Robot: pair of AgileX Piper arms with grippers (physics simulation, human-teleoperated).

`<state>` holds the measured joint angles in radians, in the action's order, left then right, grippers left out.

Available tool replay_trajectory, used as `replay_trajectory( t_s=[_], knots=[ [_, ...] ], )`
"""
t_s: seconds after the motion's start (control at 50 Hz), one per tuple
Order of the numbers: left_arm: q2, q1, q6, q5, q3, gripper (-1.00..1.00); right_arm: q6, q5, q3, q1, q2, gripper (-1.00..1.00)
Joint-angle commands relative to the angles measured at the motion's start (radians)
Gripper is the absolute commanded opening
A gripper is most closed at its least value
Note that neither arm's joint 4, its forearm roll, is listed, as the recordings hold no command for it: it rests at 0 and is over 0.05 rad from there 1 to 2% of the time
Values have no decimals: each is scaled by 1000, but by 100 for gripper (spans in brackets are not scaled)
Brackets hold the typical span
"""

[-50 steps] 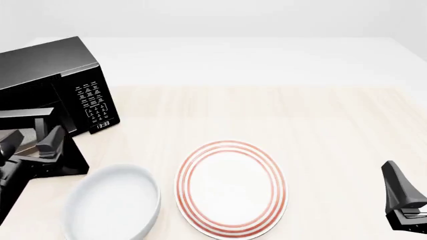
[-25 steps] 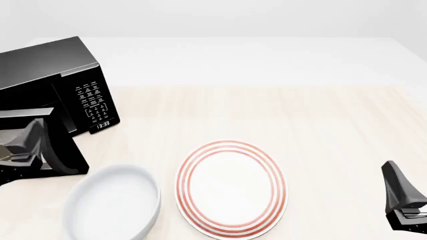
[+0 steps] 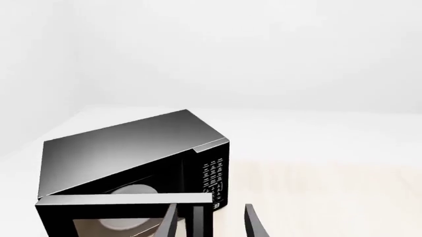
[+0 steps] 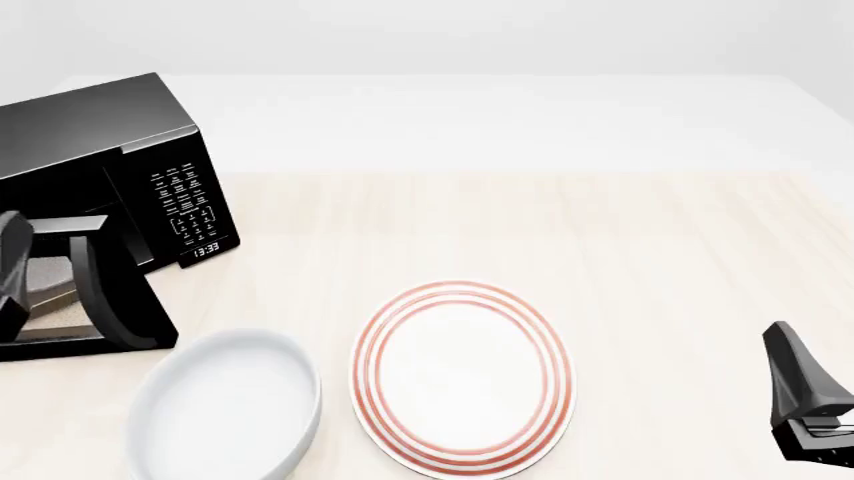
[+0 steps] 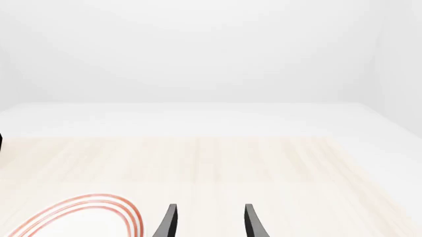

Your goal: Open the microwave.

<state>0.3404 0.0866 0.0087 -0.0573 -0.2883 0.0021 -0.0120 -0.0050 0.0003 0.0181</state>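
The glossy black microwave (image 4: 94,130) stands at the table's far left with its keypad (image 4: 187,200) facing the middle. Its door (image 4: 127,300) hangs wide open, swung out toward the near side, and the turntable shows inside in the left wrist view (image 3: 132,190). My left gripper (image 4: 8,262) is at the picture's left edge, apart from the door, open and empty. In the left wrist view its fingers (image 3: 254,224) frame the door's free edge (image 3: 201,217). My right gripper (image 4: 801,400) is open and empty at the near right.
A white bowl (image 4: 310,385) sits just in front of the open door. A white plate with red rings (image 4: 461,290) lies near the middle front and also shows in the right wrist view (image 5: 92,201). The wooden table (image 4: 601,230) stretches to the right.
My left gripper has drawn back to the left, away from the door's handle edge. The door stays wide open. The right arm has not moved.
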Motion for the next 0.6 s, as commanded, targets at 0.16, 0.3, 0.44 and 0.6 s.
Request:
replay_trajectory(
  t_s=[0.16, 0.3, 0.44, 0.6],
  knots=[
    [27, -19, 36, 49, -92, 100, 0, 0, 0, 0, 0, 100],
    [95, -18, 54, 41, -144, 100, 0, 0, 0, 0, 0, 100],
    [175, -18, 79, 27, -198, 100, 0, 0, 0, 0, 0, 100],
    [209, -24, 90, 68, -261, 100, 0, 0, 0, 0, 0, 100]
  ],
)
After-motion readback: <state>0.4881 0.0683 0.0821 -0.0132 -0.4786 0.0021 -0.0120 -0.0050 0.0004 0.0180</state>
